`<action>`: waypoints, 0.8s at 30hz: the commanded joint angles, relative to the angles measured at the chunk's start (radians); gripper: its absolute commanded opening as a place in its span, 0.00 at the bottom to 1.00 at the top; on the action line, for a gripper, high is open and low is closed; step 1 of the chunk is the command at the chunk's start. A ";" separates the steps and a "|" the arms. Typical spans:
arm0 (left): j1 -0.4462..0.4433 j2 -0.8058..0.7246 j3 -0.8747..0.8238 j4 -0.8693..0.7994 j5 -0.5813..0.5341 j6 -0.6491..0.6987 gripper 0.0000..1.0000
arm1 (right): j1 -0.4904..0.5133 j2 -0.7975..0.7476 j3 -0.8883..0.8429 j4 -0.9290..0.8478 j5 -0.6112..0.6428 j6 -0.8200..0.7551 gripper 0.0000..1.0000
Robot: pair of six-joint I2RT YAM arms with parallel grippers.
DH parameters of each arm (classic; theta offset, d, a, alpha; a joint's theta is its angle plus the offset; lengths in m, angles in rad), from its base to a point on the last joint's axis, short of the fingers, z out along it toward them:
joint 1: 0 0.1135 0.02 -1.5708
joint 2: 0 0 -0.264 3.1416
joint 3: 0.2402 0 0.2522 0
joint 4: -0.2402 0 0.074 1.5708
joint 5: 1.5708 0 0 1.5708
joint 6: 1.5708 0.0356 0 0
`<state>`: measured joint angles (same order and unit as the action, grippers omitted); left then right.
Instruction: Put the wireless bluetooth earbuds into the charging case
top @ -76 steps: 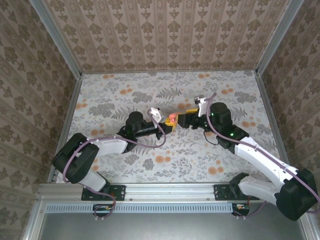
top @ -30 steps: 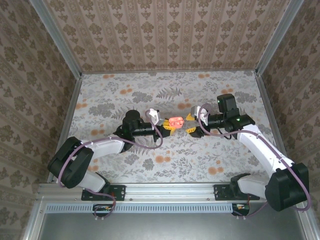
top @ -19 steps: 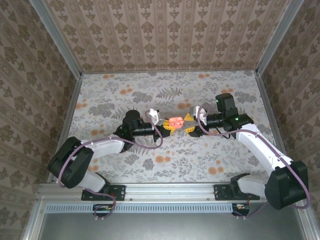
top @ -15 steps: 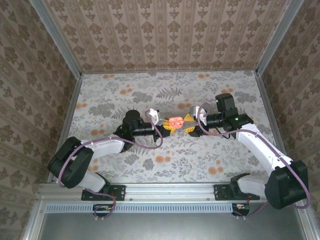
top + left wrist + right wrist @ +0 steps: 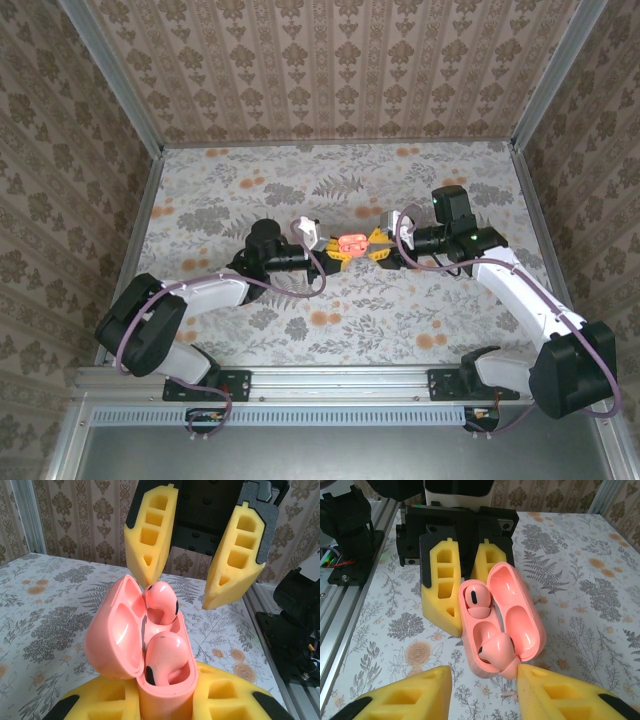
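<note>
The charging case and the earbuds in it are smooth, glossy pink plastic. Yellow fingers beside the case look matt. The table under it is matt.

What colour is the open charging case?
The charging case is salmon pink, lid and body alike; it shows best in the left wrist view.

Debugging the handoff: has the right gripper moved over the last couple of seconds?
Yes. The right gripper has shifted slightly forward, toward the table's front rail, staying close to the charging case.
</note>
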<state>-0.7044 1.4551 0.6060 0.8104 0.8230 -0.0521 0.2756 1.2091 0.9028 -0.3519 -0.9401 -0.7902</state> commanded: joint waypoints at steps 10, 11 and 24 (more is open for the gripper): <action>0.009 -0.032 0.038 0.021 -0.004 0.002 0.16 | 0.010 0.009 0.012 0.019 -0.041 0.003 0.30; 0.008 -0.034 0.037 0.020 -0.007 0.003 0.16 | 0.010 0.009 0.011 0.017 -0.039 0.002 0.29; 0.008 -0.043 0.033 0.023 -0.034 0.001 0.16 | 0.012 0.002 -0.001 0.023 0.000 0.040 0.26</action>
<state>-0.7044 1.4487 0.6079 0.7914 0.8078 -0.0525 0.2756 1.2110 0.9028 -0.3157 -0.9340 -0.7662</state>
